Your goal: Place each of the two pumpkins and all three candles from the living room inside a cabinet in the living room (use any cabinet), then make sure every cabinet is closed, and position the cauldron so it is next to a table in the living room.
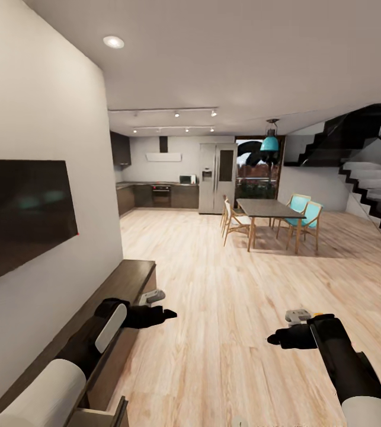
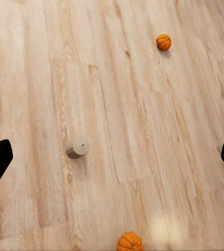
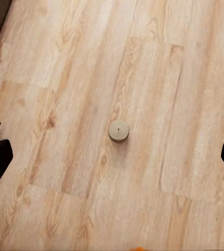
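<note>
1. Candles: one candle (image 3: 119,130) stands upright on the floor (image 3: 158,63) under the right gripper (image 3: 112,157), jaws apart, empty.
2. Left gripper (image 2: 112,157), also spread: upright candle (image 2: 78,147) at 9 o'clock, pumpkin (image 2: 130,242) at 6, another pumpkin (image 2: 164,42) toward 1.
3. Cabinet (image 1: 116,290) lies left; descend centred before closing.

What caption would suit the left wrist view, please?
Open left gripper above wood floor: one candle, two pumpkins.
</note>
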`<state>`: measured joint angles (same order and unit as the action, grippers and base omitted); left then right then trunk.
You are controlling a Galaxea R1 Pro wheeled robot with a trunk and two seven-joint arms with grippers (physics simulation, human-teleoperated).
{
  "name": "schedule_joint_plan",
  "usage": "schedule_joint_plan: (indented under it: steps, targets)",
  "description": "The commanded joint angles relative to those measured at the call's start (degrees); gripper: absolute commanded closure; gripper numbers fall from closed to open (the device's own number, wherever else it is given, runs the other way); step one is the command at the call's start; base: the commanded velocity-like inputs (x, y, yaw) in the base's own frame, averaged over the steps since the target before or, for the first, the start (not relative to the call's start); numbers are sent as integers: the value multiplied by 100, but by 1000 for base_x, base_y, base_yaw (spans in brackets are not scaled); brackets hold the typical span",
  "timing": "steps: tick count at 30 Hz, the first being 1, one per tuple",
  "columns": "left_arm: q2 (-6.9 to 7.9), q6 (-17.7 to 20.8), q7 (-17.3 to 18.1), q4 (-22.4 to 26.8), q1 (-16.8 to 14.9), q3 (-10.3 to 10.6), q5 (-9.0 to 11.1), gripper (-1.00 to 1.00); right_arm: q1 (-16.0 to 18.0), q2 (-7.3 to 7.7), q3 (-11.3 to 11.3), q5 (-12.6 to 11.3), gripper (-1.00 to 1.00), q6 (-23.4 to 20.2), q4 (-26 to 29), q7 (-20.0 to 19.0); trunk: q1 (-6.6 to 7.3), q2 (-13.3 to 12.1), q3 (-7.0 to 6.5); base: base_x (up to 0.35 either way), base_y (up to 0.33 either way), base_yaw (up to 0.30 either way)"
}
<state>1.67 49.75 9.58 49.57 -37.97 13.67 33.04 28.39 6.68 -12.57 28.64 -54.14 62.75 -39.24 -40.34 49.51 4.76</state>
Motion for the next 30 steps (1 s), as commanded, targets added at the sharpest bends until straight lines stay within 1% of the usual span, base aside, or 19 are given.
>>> schedule_joint_plan:
  steps: [1,7,12,27,30]
  targets:
    - [0,0,0,0,0,1,0,-100,0,0,0,1,-100,0,0,0,0,0,-6,0,0,-237]
    - [-2,0,0,0,0,5,0,-100,0,0,0,2,-100,0,-14,-1,0,0,-44,0,10,-236]
    - [-1,0,0,4,0,10,0,-100,0,0,2,8,-100,0,-38,1,0,0,-74,0,145,-218]
    - [-9,0,0,0,0,21,-2,-100,0,0,9,19,-100,-1,-82,6,0,0,-80,0,8,-14]
    - [-6,-6,0,-14,0,12,0,-100,0,-5,21,26,-100,12,-239,22,0,0,-80,0,0,0]
